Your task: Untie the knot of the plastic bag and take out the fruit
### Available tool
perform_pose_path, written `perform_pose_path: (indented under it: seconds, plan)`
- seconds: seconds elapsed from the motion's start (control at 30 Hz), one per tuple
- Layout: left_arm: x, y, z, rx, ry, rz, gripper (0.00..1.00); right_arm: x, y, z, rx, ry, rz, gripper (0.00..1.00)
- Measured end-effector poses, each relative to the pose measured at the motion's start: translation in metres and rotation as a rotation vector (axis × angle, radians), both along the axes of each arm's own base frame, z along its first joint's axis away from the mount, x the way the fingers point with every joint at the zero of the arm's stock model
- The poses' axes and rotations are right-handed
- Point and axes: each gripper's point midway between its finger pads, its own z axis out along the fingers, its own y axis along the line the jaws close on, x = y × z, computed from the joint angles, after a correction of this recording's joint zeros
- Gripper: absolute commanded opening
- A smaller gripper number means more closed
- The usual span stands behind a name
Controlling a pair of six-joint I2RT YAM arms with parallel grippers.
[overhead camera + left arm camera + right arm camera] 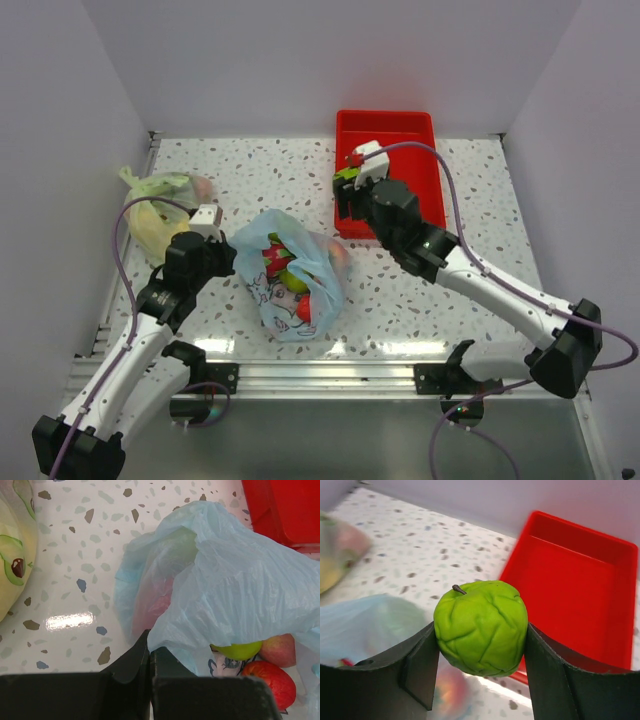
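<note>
Nearest, the left gripper (150, 647) is seen closed on the edge of the plastic bag (240, 590) — a pinch shown only in its wrist view, where fruit (267, 677) is glimpsed under the film. The bag is laid mid-table (250, 170). Farther on, a green fruit (480, 625) is clamped between the right gripper's (480, 632) fingers — placed by the overhead view at the left edge of the red tray (420, 150).

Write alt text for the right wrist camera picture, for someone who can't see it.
The right gripper holds a wrinkled green fruit between its black fingers. Behind it lie a speckled table and a red tray; the light blue bag blurs at lower left.
</note>
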Motion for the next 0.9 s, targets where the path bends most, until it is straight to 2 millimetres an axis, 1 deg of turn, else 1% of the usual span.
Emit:
perform_pose_path:
  seconds: [0.07,0.1,0.17,0.23,0.27,0.33,0.4,0.47,0.5,0.53,0.6,0.63,0.7,0.83,0.9]
  plan:
    - [0.0,0.0,0.0,0.0,0.0,0.0,0.0,0.027,-0.032,-0.015,-0.016,0.035,-0.124,0.19]
    - [0.0,0.0,0.0,0.0,0.0,0.0,0.0,0.04,-0.046,-0.025,-0.027,0.06,-0.177,0.2]
    - [0.0,0.0,0.0,0.0,0.0,0.0,0.0,0.062,-0.069,-0.053,-0.054,0.125,-0.263,0.22]
    - [0.0,0.0,0.0,0.0,0.0,0.0,0.0,0.079,-0.089,-0.087,-0.08,0.206,-0.326,0.27]
    - [0.0,0.0,0.0,0.0,0.0,0.0,0.0,0.086,-0.096,-0.101,-0.087,0.237,-0.349,0.29]
    - [0.0,0.0,0.0,0.0,0.0,0.0,0.0,0.097,-0.11,-0.136,-0.103,0.323,-0.387,0.32]
    - [0.0,0.0,0.0,0.0,0.0,0.0,0.0,0.103,-0.117,-0.167,-0.123,0.404,-0.405,0.37]
    - [0.0,0.0,0.0,0.0,0.001,0.0,0.0,0.104,-0.114,-0.192,-0.137,0.471,-0.395,0.51]
    - [0.0,0.0,-0.001,0.001,0.002,0.0,0.0,0.104,-0.109,-0.2,-0.137,0.497,-0.381,0.57]
    - [0.0,0.0,-0.001,0.001,0.003,0.0,0.0,0.105,-0.103,-0.206,-0.133,0.52,-0.362,0.71]
    - [0.0,0.0,-0.001,0.001,0.002,0.0,0.0,0.106,-0.092,-0.214,-0.116,0.557,-0.324,0.83]
    - [0.0,0.0,-0.001,0.001,0.003,0.0,0.0,0.106,-0.086,-0.215,-0.107,0.567,-0.308,0.92]
    - [0.0,0.0,-0.001,0.001,0.003,0.0,0.0,0.106,-0.079,-0.215,-0.087,0.579,-0.279,0.99]
    - [0.0,0.0,-0.001,0.001,0.002,0.0,0.0,0.102,-0.07,-0.207,-0.06,0.585,-0.231,0.99]
    - [0.0,0.0,-0.001,0.001,0.002,0.0,0.0,0.095,-0.067,-0.198,-0.056,0.591,-0.206,0.98]
